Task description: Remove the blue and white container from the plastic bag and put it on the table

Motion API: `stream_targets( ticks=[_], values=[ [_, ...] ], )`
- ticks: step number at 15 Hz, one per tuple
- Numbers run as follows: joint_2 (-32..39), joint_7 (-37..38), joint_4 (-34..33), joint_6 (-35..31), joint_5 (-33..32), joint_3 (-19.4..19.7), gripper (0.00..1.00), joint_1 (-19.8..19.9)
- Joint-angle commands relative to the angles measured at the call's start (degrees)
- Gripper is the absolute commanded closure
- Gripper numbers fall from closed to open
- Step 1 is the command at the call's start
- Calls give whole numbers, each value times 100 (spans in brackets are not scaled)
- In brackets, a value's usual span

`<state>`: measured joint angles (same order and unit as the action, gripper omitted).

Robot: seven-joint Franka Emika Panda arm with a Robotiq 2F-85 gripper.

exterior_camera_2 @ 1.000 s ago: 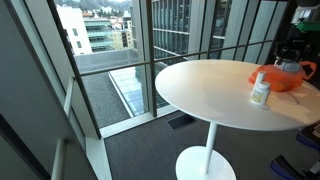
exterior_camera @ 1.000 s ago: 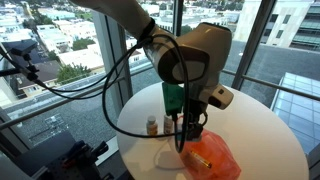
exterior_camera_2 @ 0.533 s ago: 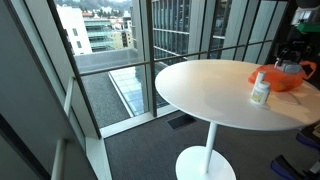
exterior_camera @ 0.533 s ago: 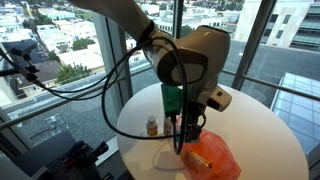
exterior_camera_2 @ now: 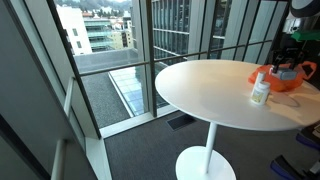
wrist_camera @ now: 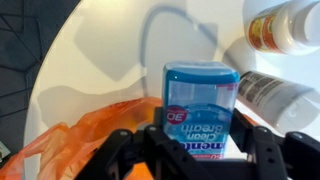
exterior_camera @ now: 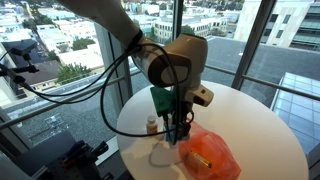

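Your gripper (wrist_camera: 200, 152): closed on blue-and-white container (wrist_camera: 200, 100), held on its side between its fingers, over edge of orange bag (wrist_camera: 80, 140). Bag lies on white desk (wrist_camera: 110, 50). Beside container: bottles (wrist_camera: 272, 95).

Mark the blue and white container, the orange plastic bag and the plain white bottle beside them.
blue and white container (wrist_camera: 200, 95): wrist view, on its front label.
orange plastic bag (wrist_camera: 75, 140): wrist view, on its crumpled left part.
plain white bottle (wrist_camera: 275, 95): wrist view, on its side wall.
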<state>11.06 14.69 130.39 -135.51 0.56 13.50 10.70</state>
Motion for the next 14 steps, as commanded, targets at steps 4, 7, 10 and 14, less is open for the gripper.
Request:
stream_targets(
  ticks=[4, 7, 10, 14],
  values=[
    [-22, -117, 479, -229, -276, -221, 60, -271],
    [60, -184, 621, -328, -275, -286, 60, -330],
    [193, -227, 725, -581, -318, -296, 60, -355],
    [333, -363, 796, -813, -283, -295, 60, -339]
  ],
)
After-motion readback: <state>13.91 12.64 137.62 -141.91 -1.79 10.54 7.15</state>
